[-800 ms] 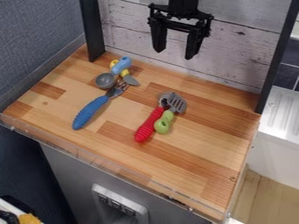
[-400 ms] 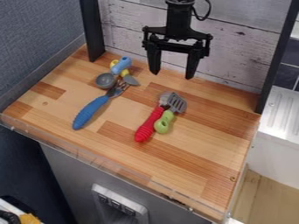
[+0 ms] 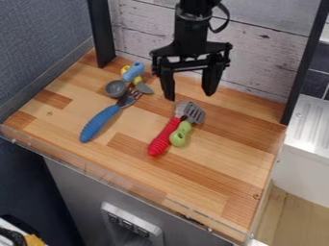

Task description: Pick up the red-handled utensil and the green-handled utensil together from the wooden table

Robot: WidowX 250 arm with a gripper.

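We see the gripper (image 3: pixel 189 96) lowered since the earlier frames, jaws spread, empty; that brings it nearer the red-handled utensil (image 3: pixel 164 136) and green-handled spatula (image 3: pixel 180 135), side by side mid-counter; both heads point toward the back wall (image 3: pixel 260 62), handles frontward; long axes slant lower left to upper right.
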